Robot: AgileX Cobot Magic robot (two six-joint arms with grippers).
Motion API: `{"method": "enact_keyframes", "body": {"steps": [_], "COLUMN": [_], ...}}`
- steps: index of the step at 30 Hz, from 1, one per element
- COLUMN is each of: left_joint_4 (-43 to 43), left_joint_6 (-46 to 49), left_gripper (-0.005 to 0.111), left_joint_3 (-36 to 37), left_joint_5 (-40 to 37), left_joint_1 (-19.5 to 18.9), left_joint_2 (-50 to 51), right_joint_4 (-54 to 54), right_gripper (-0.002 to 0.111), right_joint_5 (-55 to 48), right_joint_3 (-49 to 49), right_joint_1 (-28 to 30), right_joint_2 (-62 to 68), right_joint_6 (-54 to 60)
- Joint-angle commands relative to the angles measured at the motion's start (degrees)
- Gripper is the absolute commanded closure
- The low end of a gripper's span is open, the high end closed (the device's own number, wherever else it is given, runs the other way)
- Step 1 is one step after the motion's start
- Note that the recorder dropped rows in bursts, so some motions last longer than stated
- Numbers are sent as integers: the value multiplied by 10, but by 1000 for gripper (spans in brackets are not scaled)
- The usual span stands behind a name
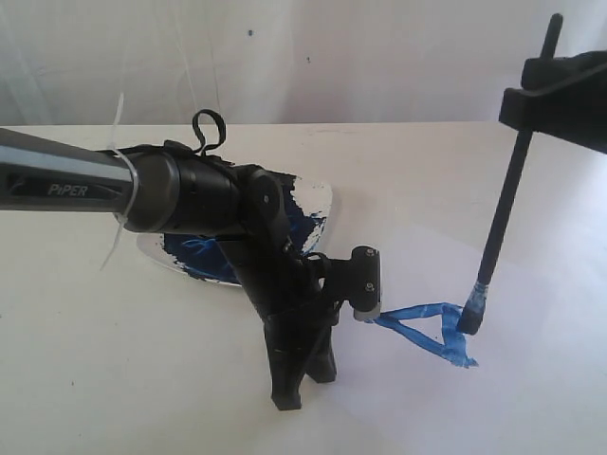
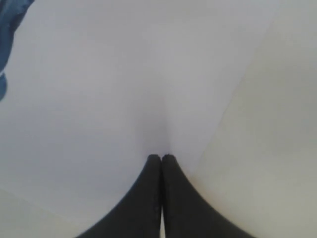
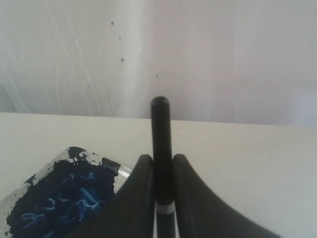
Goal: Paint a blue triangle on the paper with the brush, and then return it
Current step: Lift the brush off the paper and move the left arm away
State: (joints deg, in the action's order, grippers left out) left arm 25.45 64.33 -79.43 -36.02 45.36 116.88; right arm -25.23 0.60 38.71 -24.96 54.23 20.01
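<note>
My right gripper (image 1: 531,90) at the upper right is shut on the brush (image 1: 503,213), a long black handle held nearly upright. Its blue-stained tip (image 1: 471,316) hangs above the paper (image 1: 531,379), in front of the right side of the blue triangle (image 1: 432,332). In the right wrist view the handle (image 3: 161,134) stands clamped between the fingers of that gripper (image 3: 161,161). My left gripper (image 1: 303,384) is shut on nothing, its tips pressed down on the sheet left of the triangle. The left wrist view has the closed left gripper (image 2: 161,157) on the white paper (image 2: 99,109).
A dish smeared with dark blue paint (image 1: 308,213) lies behind my left arm, also seen in the right wrist view as the paint dish (image 3: 54,198). A white wall backs the table. The paper's edge (image 2: 233,99) runs diagonally beside the left fingertips.
</note>
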Motion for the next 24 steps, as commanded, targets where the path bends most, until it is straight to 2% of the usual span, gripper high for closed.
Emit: {"method": "enact_keyframes", "body": {"steps": [1,4,6,7,10,13,15,18,20,24], "left_joint_4": [0,-30,-104,-172,-262,-259,-259,-259,-255,-255], "left_joint_6": [-21,-59,-140,-203,-284,-288,-302,-331,-342,-383], "left_gripper": [107,107,107,107,107,107,107,107,107,107], "left_joint_3": [0,0,0,0,1,2,24,101,138,190], "left_joint_5": [-9,-19,-40,-67,-160,-191,-184,-162,-144,-105], "left_joint_1": [4,4,4,4,4,-9,-39,-97,-123,-148], "left_joint_2": [-59,-116,-169,-200,-270,-323,-363,-426,-454,-503], "right_joint_4": [17,19,19,19,19,19,17,17,17,17], "right_gripper": [108,108,108,108,108,108,108,108,108,108], "right_joint_5": [3,-3,-10,-15,-32,-40,-43,-49,-49,-54], "right_joint_3": [-1,-1,-1,-1,-1,-1,-1,-1,-1,-1], "right_joint_1": [4,4,4,4,4,4,4,4,4,4], "right_joint_2": [-41,-57,-68,-68,-68,-68,-68,-68,-68,-68], "right_joint_6": [8,8,8,8,8,8,8,8,8,8]}}
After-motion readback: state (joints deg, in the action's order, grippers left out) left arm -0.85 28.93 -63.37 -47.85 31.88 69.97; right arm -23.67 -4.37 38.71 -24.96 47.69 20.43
